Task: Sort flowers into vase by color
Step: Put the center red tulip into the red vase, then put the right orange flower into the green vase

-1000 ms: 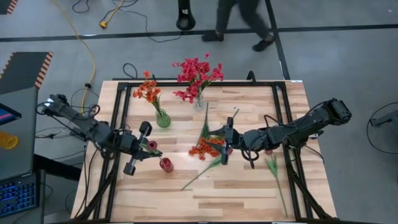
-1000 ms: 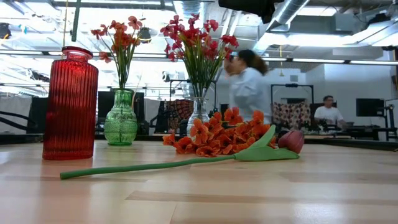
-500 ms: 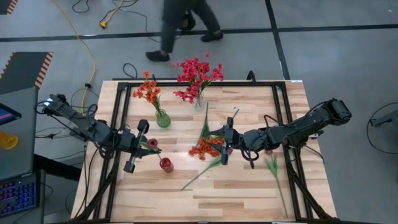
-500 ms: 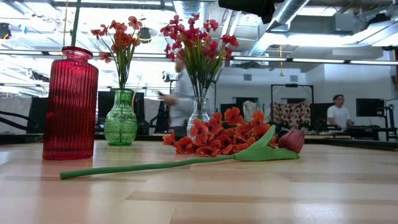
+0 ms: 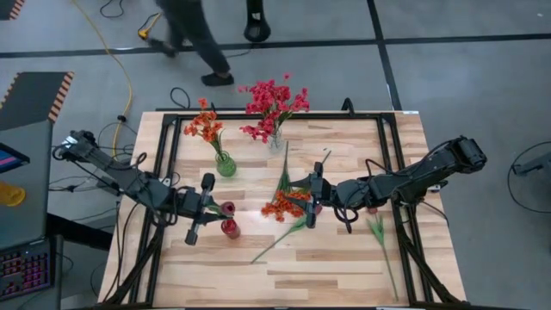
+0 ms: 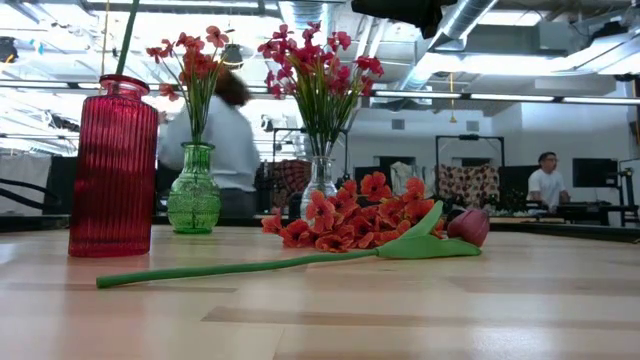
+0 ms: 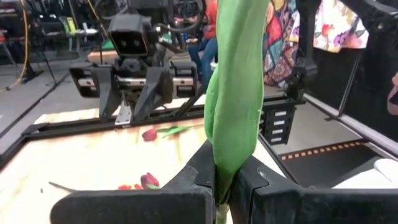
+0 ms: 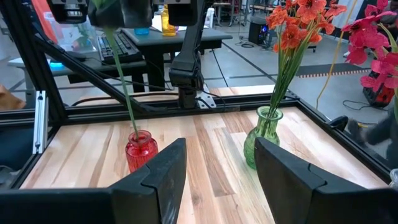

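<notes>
Even overhead light fell bright on the counter (image 5: 344, 258), with a pale glare patch beside the right fingers (image 5: 313, 182). Ceiling strip lights (image 6: 520, 97) washed out the low view, where a walking person (image 6: 225, 140) was motion-blurred.

You have orange blossom sprays (image 5: 204, 127) upright in the green glass vase (image 5: 225, 164) and pink-red blossom sprays (image 5: 274, 103) in the clear vase (image 5: 275, 141). One orange spray (image 5: 283, 205) and a dark red tulip bud (image 6: 468, 226) lie flat mid-surface. Another tulip's stem (image 8: 122, 84) stands in the red ribbed vase (image 5: 230, 227).
</notes>
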Motion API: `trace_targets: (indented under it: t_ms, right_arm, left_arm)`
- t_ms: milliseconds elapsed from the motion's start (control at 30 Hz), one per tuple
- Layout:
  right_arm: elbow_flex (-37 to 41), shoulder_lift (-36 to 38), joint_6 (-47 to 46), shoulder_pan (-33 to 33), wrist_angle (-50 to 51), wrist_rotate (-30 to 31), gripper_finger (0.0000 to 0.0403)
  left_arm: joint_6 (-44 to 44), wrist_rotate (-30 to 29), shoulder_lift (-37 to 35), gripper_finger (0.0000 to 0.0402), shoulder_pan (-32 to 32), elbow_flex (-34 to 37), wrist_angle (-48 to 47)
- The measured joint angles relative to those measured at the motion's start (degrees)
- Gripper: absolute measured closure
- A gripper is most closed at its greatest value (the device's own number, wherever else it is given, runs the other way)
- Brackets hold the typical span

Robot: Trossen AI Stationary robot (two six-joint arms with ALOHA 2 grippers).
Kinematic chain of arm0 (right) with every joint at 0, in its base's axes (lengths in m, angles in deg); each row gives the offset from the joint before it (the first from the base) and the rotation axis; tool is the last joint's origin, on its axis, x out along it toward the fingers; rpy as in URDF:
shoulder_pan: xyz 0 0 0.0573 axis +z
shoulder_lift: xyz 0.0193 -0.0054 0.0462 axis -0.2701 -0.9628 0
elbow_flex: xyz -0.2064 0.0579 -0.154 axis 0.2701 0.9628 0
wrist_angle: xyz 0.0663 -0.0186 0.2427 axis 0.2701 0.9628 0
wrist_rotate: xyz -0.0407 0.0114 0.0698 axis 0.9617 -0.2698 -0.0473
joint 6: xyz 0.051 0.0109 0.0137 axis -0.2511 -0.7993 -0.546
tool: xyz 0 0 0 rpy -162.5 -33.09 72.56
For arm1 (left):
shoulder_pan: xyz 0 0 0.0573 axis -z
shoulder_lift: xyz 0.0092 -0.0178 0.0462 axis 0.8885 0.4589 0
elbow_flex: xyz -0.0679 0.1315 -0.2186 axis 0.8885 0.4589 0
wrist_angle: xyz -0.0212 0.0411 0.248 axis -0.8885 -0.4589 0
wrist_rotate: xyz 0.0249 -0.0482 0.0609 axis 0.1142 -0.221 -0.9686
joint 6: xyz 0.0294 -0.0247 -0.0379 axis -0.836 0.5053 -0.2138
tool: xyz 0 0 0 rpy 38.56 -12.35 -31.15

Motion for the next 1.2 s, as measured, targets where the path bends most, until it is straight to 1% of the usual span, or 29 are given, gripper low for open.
trace_targets:
  t_ms: [333, 400, 500, 700, 867, 967, 1200]
  right_arm:
    - [0.0, 0.0, 0.0, 0.0, 0.0, 0.0, 0.0188]
    - [0.0, 0.0, 0.0, 0.0, 0.0, 0.0, 0.0188]
    - [0.0, 0.0, 0.0, 0.0, 0.0, 0.0, 0.0188]
    - [0.0, 0.0, 0.0, 0.0, 0.0, 0.0, 0.0188]
    - [0.0, 0.0, 0.0, 0.0, 0.0, 0.0, 0.0188]
    - [0.0, 0.0, 0.0, 0.0, 0.0, 0.0, 0.0188]
    - [0.0, 0.0, 0.0, -0.2, 0.0, 0.0, 0.0188]
  left_arm:
    - [1.2, 0.1, 0.3, 0.0399, 0.0, 0.0, -0.5]
    - [1.2, 0.2, 0.3, 0.0394, 0.0, 0.0, -0.5]
    - [1.2, 0.8, 0.3, 0.0372, 0.0, 0.0, -0.5]
    - [1.0, 0.5, 0.2, 0.0304, 0.0, 0.0, -0.8]
    - [0.0, 0.6, -1.4, 0.026, 0.0, 0.0, -3.7]
    - [0.1, 0.6, -3.8, 0.0248, 0.0, 0.0, -8.0]
    - [0.1, 0.5, -10.9, 0.0248, 0.0, 0.0, -14.9]
